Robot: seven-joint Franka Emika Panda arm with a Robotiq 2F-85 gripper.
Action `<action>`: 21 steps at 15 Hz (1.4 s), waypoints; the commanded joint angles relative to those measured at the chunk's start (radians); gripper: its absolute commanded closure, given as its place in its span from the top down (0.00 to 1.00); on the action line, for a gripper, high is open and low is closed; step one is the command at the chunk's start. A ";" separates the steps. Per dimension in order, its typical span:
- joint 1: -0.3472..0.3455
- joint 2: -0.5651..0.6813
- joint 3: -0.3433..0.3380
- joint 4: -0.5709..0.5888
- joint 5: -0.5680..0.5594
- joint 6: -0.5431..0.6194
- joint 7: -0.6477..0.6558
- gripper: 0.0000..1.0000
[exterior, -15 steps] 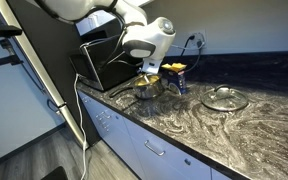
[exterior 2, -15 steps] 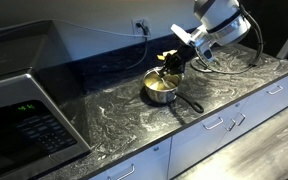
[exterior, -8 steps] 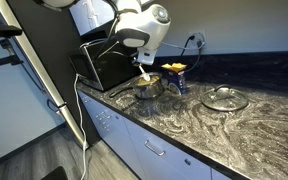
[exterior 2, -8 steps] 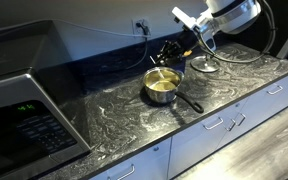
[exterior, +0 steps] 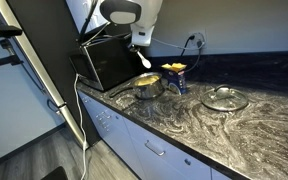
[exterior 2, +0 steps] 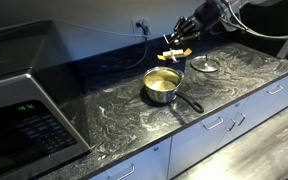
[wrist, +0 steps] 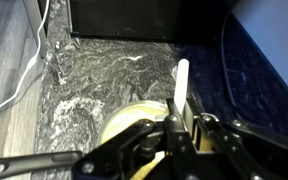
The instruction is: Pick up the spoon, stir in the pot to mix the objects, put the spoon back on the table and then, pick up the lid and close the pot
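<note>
**Spoon clamped, held in the air above the pot**

Gripper (exterior: 140,44) fingers are pinched narrow on the spoon (exterior: 144,58) handle. In the wrist view the white spoon (wrist: 182,80) sticks straight out past the fingertips (wrist: 197,128), over the far rim of the pot (wrist: 119,122). The spoon bowl is clear of the rim, touching nothing.

The pot (exterior 2: 164,86) sits on the table (exterior 2: 114,120), uncovered, with the yellow objects (exterior 2: 162,82) inside. Its long handle (exterior 2: 191,104) points toward the table's front edge and reaches out over it.

The lid (exterior: 225,98) lies flat on the table, well apart from the pot.

There's a yellow-topped blue box (exterior: 176,75) just behind the pot, on the wall side. The microwave (exterior: 106,62) blocks one end.

Open room: a bare stretch of table between pot and lid in an exterior view (exterior: 189,105), and a wide bare patch between pot and microwave (exterior 2: 24,110). Air above the pot is unobstructed but for the spoon and gripper.
</note>
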 commanded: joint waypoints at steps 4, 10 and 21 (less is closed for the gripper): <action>0.008 -0.104 -0.069 -0.158 -0.297 0.195 0.152 0.03; 0.021 -0.082 -0.098 -0.236 -0.755 0.187 0.580 0.03; 0.030 0.059 -0.072 -0.193 -1.022 0.099 0.864 0.03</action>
